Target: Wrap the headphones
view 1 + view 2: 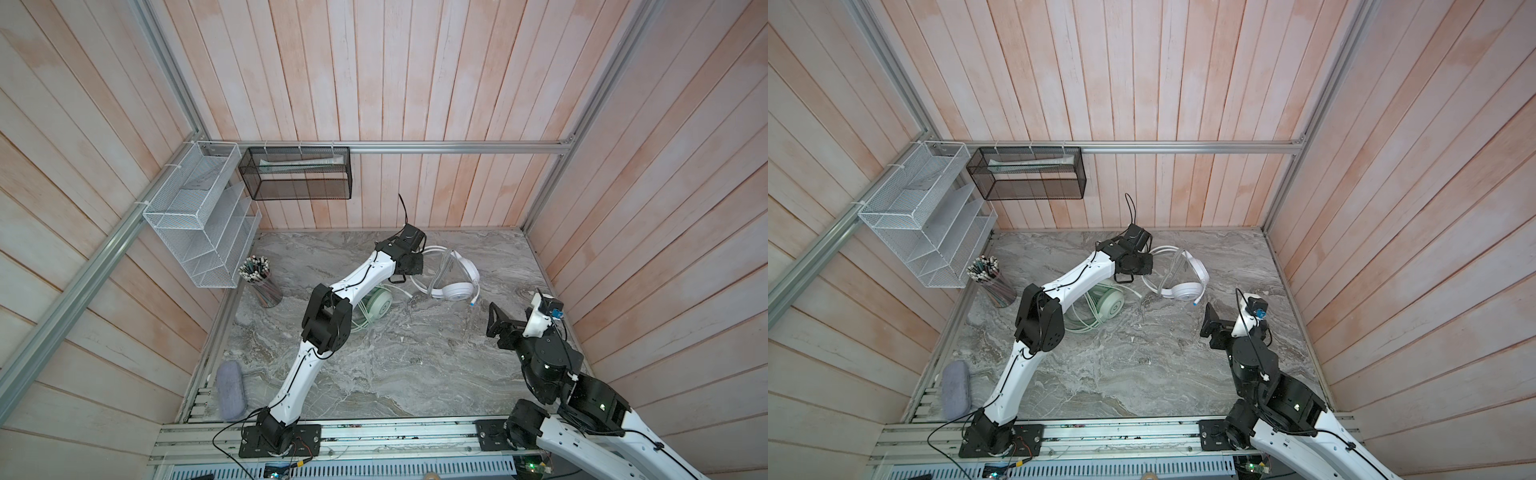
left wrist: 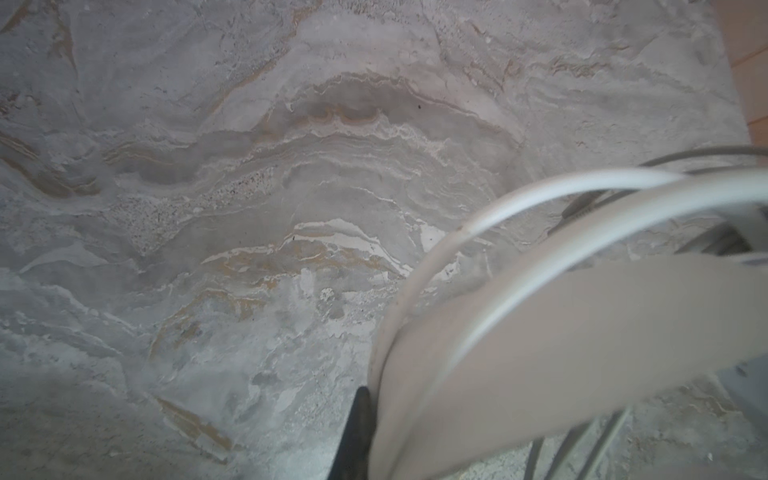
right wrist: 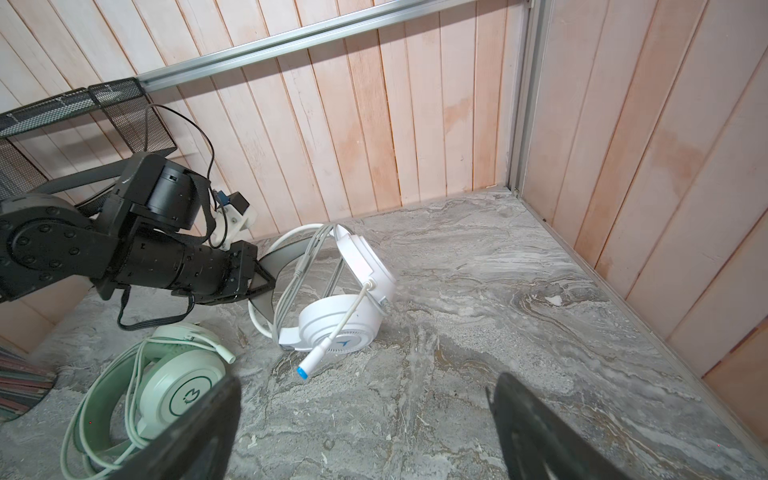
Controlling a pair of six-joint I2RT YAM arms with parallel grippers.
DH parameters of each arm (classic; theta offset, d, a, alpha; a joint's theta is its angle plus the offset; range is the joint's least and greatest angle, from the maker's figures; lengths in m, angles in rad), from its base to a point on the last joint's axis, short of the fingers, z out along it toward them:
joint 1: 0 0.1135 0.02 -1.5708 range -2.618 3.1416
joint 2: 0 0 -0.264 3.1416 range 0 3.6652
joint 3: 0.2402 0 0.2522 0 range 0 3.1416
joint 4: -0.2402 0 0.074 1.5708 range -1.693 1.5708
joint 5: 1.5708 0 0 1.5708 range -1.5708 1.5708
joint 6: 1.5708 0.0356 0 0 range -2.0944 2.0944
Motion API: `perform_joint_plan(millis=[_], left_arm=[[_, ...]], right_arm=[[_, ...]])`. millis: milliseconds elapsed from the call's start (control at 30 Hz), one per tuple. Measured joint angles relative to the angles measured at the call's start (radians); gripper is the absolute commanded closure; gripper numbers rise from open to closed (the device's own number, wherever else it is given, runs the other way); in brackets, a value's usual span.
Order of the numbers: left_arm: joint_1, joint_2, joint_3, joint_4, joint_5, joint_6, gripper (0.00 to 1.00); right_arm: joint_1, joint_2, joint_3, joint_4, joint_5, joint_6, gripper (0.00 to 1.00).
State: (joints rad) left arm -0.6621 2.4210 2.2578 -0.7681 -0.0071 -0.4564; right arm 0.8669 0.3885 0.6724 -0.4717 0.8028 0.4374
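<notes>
Headsets like these should handle as light, springy plastic. The band flexes, the padded cups are soft, and the thin cables are limp and likely to slip or snag. I judge the stiff band the safest place to hold, and a cable best taken near its loose end.

The white headset (image 3: 340,326) sits in the middle of the right wrist view, propped on 1 earcup. Its mic boom (image 3: 332,345) points to the lower left, and its grey cable (image 3: 305,259) is draped in several strands over the headband (image 3: 291,232). The mint headset (image 3: 183,390) lies flat at the lower left, with the mint cable (image 3: 132,395) looped loosely around it. In a top view the mint headset (image 1: 1112,305) is partly hidden under the left arm (image 1: 1075,278).

The left gripper (image 3: 262,283) reaches in from the left of the frame, roughly level, with its jaws closed on the headband. The right arm is folded at the lower right of both top views. The right gripper (image 3: 368,384) hovers over the bare table (image 3: 519,270), spread wide and holding nothing.
</notes>
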Motion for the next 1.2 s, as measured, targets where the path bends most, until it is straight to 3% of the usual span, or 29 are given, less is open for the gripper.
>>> perform_joint_plan(millis=[433, 800, 1200], left_arm=[[-0.009, -0.013, -0.228, 0.093, 0.003, 0.000, 1.00], [-0.010, -0.233, -0.571, 0.193, 0.000, 0.000, 1.00], [-0.008, -0.273, -0.627, 0.208, 0.004, -0.006, 1.00]], right_arm=[[0.000, 0.000, 0.000, 0.000, 0.000, 0.000, 0.05], [0.000, 0.000, 0.000, 0.000, -0.001, 0.000, 0.05], [0.000, 0.000, 0.000, 0.001, -0.008, 0.000, 0.05]])
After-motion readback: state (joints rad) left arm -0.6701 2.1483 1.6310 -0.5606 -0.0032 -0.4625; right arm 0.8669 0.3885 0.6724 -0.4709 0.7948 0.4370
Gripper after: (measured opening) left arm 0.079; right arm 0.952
